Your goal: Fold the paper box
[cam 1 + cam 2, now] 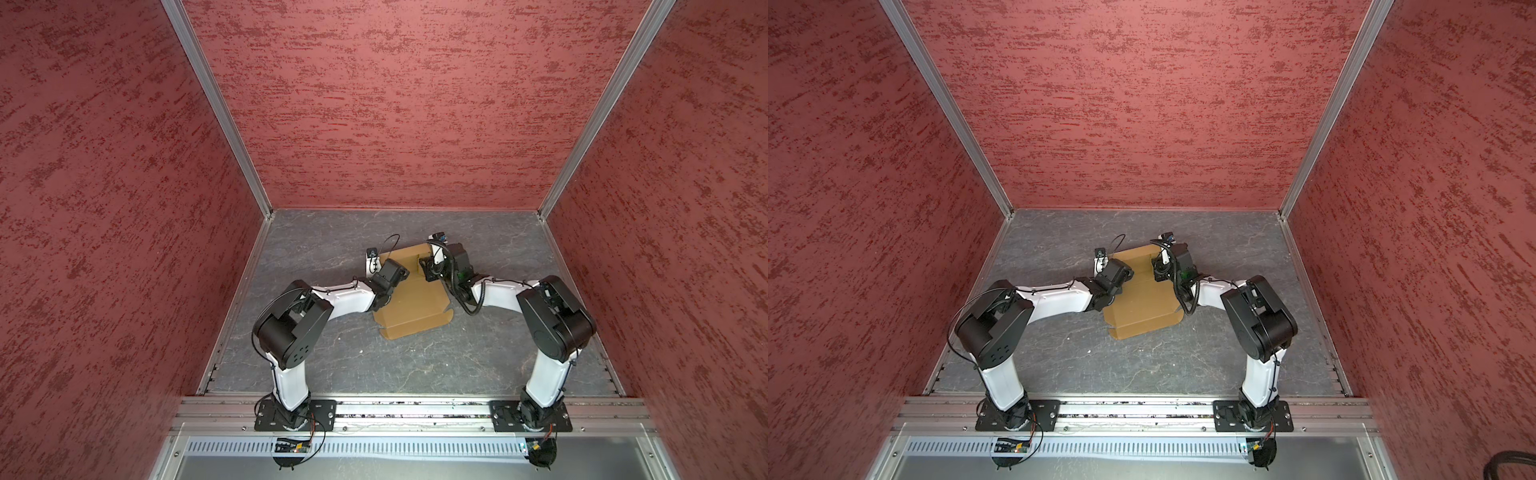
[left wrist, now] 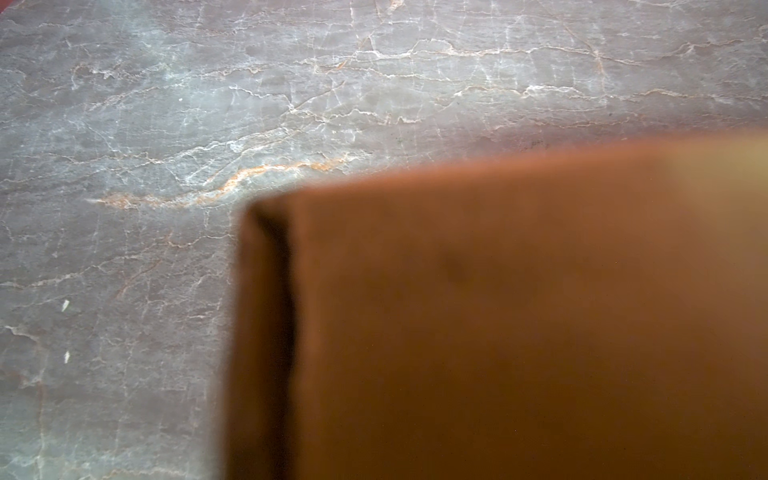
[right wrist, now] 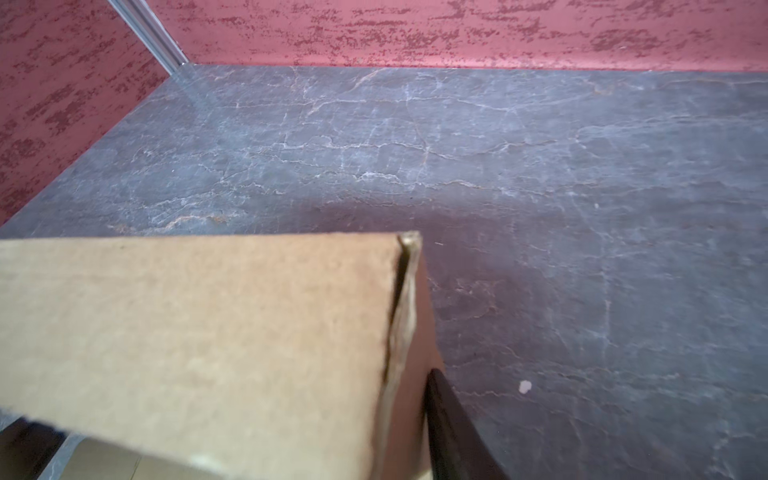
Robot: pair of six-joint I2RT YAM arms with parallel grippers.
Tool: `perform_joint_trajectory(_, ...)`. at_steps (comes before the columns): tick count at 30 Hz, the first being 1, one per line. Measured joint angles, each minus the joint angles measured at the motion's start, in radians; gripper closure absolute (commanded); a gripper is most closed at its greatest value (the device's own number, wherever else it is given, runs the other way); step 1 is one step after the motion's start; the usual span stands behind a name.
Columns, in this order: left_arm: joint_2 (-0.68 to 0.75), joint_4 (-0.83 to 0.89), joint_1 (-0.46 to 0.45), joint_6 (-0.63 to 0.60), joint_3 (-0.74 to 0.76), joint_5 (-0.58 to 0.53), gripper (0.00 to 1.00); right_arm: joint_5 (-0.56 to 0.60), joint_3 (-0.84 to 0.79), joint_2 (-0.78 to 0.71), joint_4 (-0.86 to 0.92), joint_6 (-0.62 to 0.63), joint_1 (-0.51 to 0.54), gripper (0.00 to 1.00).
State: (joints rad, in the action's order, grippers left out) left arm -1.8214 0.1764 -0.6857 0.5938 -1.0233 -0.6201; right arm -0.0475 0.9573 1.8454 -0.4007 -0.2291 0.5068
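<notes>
The paper box (image 1: 415,299) (image 1: 1142,303) is tan cardboard lying mid-table, its near panel flat and its far end raised into walls. My left gripper (image 1: 400,272) (image 1: 1126,272) presses in at the far left corner. Its wrist view is filled by blurred cardboard (image 2: 498,311) that hides the fingers, so whether it holds anything does not show. My right gripper (image 1: 428,266) (image 1: 1158,270) is at the far right corner, open. One dark finger (image 3: 449,432) lies against the outer face of the side wall, the other shows dimly under the pale top panel (image 3: 208,332).
The grey marbled tabletop (image 1: 415,365) is enclosed by red textured walls (image 1: 395,104) on three sides. An aluminium rail (image 1: 415,409) with both arm bases runs along the front. A few small white specks (image 3: 525,386) lie on the table.
</notes>
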Motion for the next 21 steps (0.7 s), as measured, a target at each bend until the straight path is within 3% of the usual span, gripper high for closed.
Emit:
perform_joint_trajectory(10, 0.0, 0.012, -0.003, 0.0, -0.011, 0.019, 1.0, 0.082, -0.006, 0.019, -0.051, -0.018, 0.018, 0.66)
perform_joint_trajectory(21, 0.0, 0.026, 0.005, -0.003, -0.023, 0.054, 1.0, 0.141, -0.007, 0.046, -0.105, -0.013, 0.021, 0.79)
